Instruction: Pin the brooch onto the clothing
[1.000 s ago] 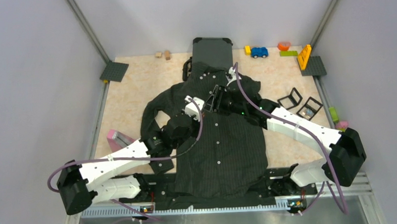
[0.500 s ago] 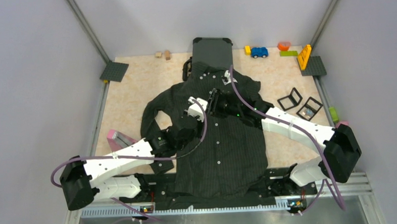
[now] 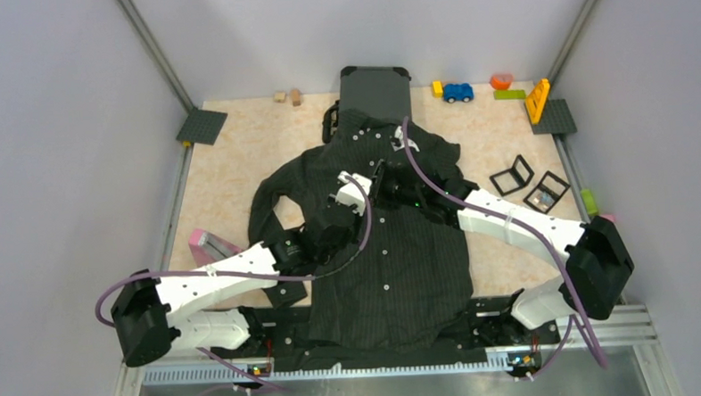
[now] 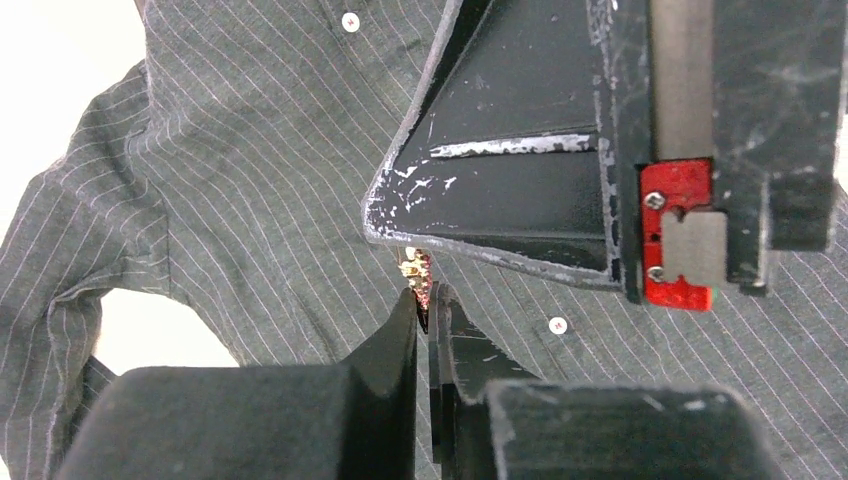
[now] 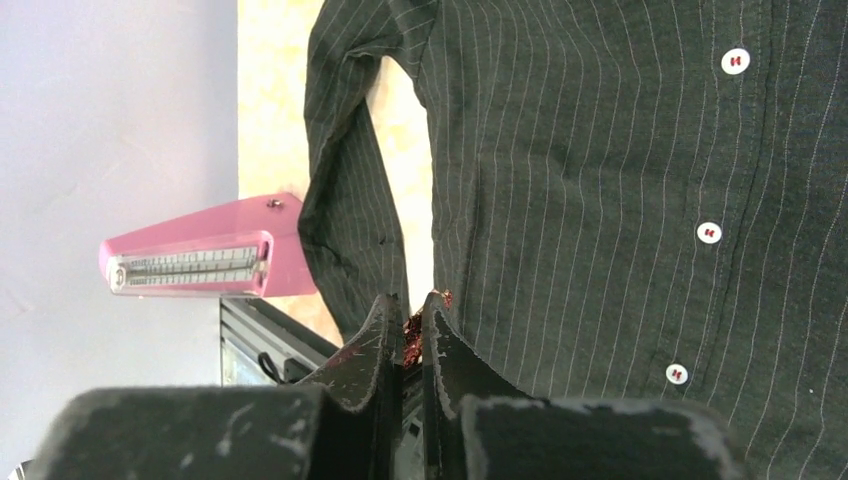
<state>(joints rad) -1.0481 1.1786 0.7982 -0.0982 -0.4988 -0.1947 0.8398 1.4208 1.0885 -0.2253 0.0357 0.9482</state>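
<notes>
Since 1 second ago the right gripper (image 5: 408,308) has closed onto the brooch (image 4: 416,272). The left gripper (image 4: 426,300) also pinches it, 2 grips likely steadying it over the shirt (image 3: 394,250) chest for pinning.

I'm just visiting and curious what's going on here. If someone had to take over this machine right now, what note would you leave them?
Left gripper: shut on the brooch.
Right gripper: shut on the same brooch, coming from the opposite side.
Things: the black pinstriped shirt lies flat, front up. The brooch is held over its upper front, beside the button row.
Done: brooch picked up and brought to the shirt.
Left: nothing shows the pin through the cloth yet. Push it in, fasten it, let go.
</notes>
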